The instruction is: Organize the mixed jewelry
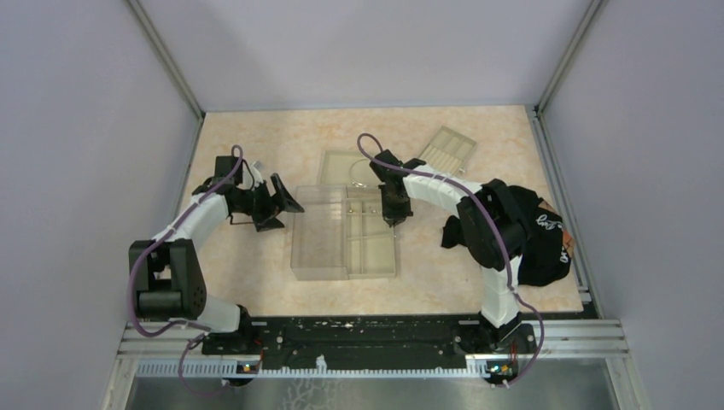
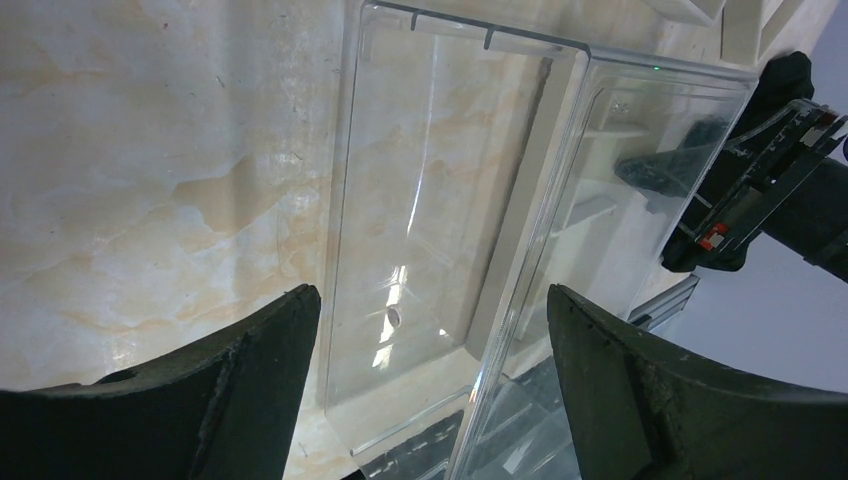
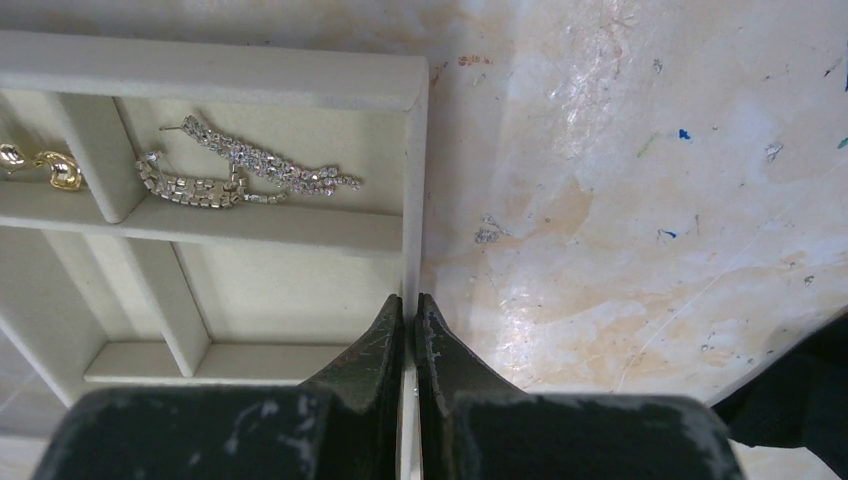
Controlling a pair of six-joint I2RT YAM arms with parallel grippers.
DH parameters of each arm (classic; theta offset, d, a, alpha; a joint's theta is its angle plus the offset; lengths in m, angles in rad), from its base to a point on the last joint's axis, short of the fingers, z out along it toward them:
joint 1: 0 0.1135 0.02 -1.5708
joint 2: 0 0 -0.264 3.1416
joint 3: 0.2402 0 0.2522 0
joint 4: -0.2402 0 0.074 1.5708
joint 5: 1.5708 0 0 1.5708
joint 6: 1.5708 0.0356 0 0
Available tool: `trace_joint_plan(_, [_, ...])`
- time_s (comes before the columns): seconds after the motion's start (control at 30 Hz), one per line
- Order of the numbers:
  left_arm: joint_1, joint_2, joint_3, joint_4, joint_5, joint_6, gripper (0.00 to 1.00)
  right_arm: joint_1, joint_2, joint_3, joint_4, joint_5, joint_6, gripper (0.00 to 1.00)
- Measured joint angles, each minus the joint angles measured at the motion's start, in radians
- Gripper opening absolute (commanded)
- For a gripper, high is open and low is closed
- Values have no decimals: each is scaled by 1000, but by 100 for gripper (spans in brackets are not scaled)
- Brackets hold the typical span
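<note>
In the right wrist view, two silver rhinestone strands (image 3: pixel 245 165) lie in the tray's far right compartment. A gold piece (image 3: pixel 45 165) lies in the one to its left. My right gripper (image 3: pixel 409 300) is shut on the right wall (image 3: pixel 415 200) of this beige compartment tray (image 1: pixel 371 243); in the top view it is at the tray's far right edge (image 1: pixel 394 218). My left gripper (image 1: pixel 286 201) is open and empty, just left of the clear lid (image 1: pixel 320 232). The lid's near end lies between its fingers in the left wrist view (image 2: pixel 430 340). A faint wire hoop (image 1: pixel 359 181) lies in the tray behind.
A second beige tray (image 1: pixel 340 162) lies behind the clear box, a third (image 1: pixel 446 147) at the far right. A black cloth (image 1: pixel 542 239) sits by the right arm. The right arm (image 2: pixel 780 180) shows beyond the clear lid (image 2: pixel 420 200) in the left wrist view.
</note>
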Motion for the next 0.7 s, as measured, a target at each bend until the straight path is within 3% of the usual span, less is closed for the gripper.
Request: trace_joint_plan(0.7, [0, -32, -25, 17, 41, 2, 89, 20, 48, 57, -55, 34, 10, 0])
